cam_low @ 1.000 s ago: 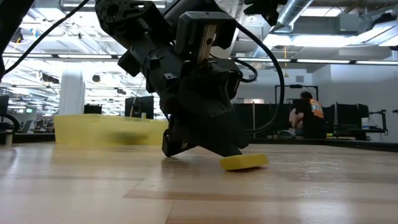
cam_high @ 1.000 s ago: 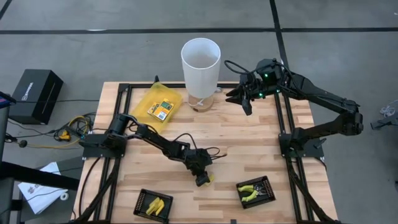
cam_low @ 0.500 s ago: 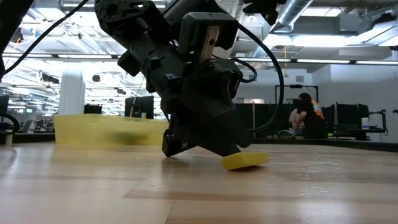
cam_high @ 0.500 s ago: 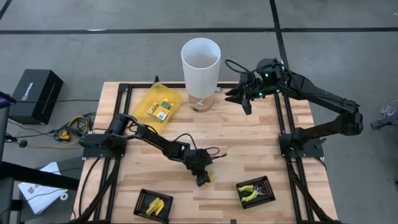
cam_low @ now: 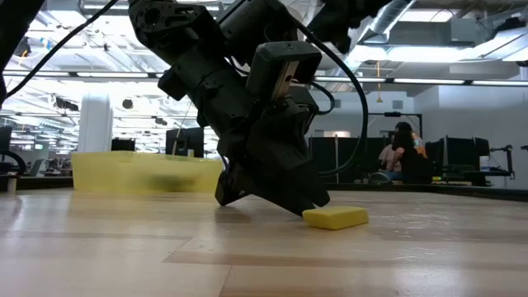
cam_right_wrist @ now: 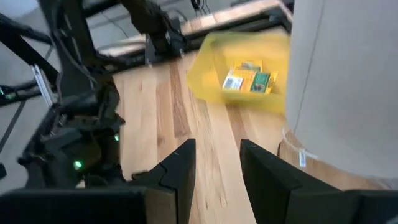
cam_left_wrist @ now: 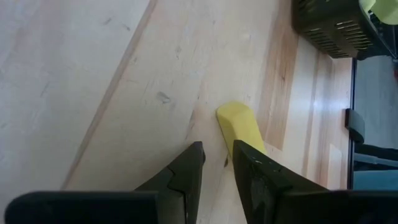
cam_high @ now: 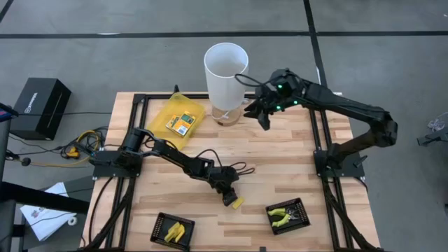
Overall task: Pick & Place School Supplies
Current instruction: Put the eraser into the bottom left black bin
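A short yellow oblong piece (cam_high: 237, 203) lies flat on the wooden table, right of the near middle. My left gripper (cam_high: 228, 197) slants down at its end, open by a narrow gap with nothing between the fingers (cam_left_wrist: 217, 158). The piece (cam_left_wrist: 241, 126) lies just beyond one fingertip. My right gripper (cam_high: 260, 116) hangs open and empty in the air at the far edge, beside a tall white container (cam_high: 225, 78). My left gripper has one fingertip (cam_left_wrist: 242, 149) at the near end of the yellow piece (cam_left_wrist: 231, 118), slanting down from the table's left. The piece lies flat on the table outside the gap. Whether the fingertip touches it, I cannot tell.
A translucent yellow open bin holding labelled packets (cam_high: 183, 124) lies at the far left. Near the front edge stand two black trays: one (cam_high: 159, 225) with yellow pieces, one (cam_high: 299, 208) with yellow-green plier-like tools. People show far off in the room (cam_low: 400, 157).
The yellow piece, tilted under my left fingertips before, now lies flat and a little farther toward the table's right and near edge. My right gripper has gone toward the table's left, closer to the white container, and a little down.
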Motion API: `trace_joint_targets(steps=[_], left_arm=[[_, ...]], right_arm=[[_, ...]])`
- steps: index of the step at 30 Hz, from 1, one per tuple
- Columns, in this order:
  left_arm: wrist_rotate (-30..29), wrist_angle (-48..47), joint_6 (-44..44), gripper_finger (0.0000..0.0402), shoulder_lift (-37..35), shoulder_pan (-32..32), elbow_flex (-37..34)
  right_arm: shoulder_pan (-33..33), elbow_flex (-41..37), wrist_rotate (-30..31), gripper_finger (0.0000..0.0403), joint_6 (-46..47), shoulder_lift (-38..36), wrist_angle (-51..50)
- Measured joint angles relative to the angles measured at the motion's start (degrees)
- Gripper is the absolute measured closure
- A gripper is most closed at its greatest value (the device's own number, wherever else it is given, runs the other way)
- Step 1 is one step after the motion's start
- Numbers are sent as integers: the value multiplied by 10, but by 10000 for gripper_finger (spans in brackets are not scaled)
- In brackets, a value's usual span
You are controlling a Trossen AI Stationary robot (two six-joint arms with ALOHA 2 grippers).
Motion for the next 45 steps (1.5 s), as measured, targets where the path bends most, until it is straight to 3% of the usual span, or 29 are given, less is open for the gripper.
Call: trace_joint_targets(steps=[6, 9, 13, 17, 24, 31, 36, 41, 45], left_arm=[[1, -2, -35, 312, -33, 2, -33], [-55, 85, -60, 312, -112, 1, -176], [-141, -50, -117, 311, -234, 8, -194], [-207, -48, -148, 311, -366, 25, -211], [-228, -42, -181, 311, -509, 38, -292], [-227, -46, -206, 311, -602, 43, -359], [-192, -44, -197, 311, -645, 45, -385], [-177, -28, -170, 311, -660, 38, -388], [-136, -18, -132, 311, -658, 37, -386]], right_arm=[[0, 0, -45, 285, 2, 35, 42], [0, 1, -77, 285, 26, 35, 86], [1, 0, -90, 285, 47, 15, 74], [25, 0, -88, 285, 94, -21, 43], [201, -97, 35, 285, 169, -36, 10], [323, -289, 94, 285, 414, -25, 246], [389, -396, 193, 285, 631, -5, 404], [427, -375, 238, 281, 667, 47, 421], [423, -304, 240, 263, 617, 95, 340]])
